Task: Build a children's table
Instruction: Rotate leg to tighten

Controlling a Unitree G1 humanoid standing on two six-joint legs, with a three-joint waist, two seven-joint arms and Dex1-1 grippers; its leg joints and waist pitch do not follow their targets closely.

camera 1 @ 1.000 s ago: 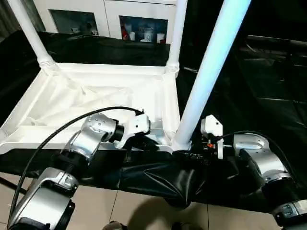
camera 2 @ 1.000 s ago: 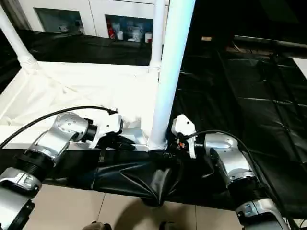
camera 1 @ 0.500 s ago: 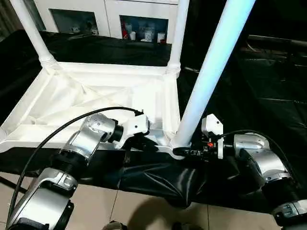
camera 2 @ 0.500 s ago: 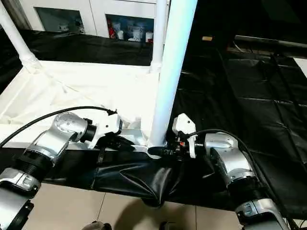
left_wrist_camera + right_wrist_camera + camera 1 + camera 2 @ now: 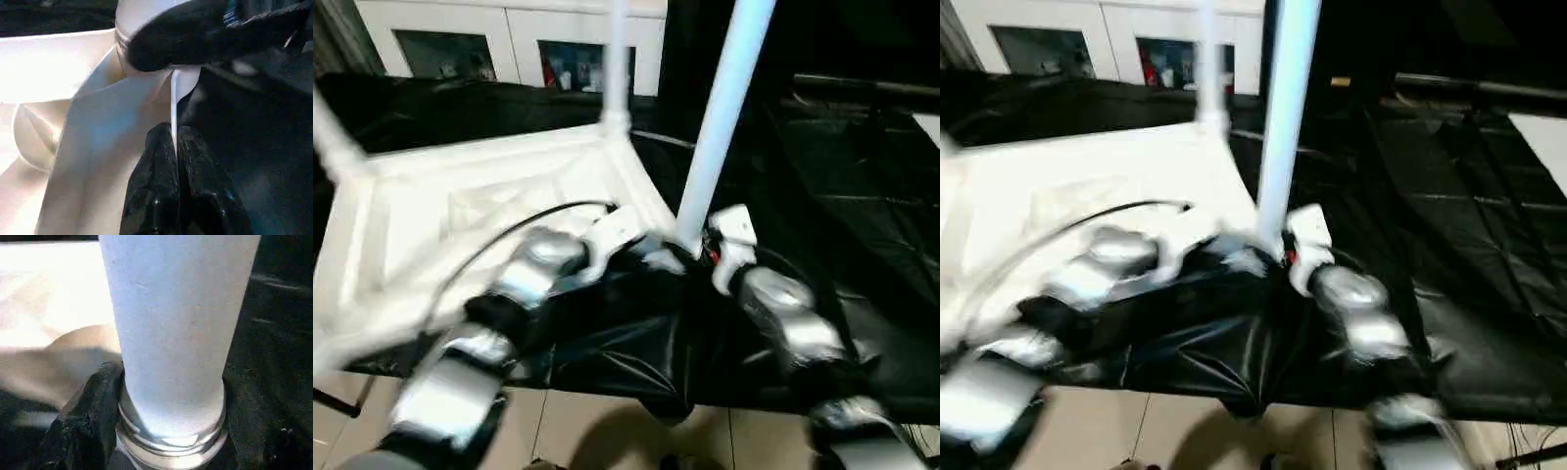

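Upturned white table top [image 5: 460,206] on black sheet [image 5: 862,215], legs upright

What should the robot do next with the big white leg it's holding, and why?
Probably keep twisting the leg a little further into its corner socket. The right end effector has its fingers around the leg's base, where the threaded ring still shows, while the left end effector pinches the table top's rim.

black sheet [image 5: 862,196] covering work surface, right and near | white cabinet [image 5: 509,39] far left | tiled floor [image 5: 607,431] near
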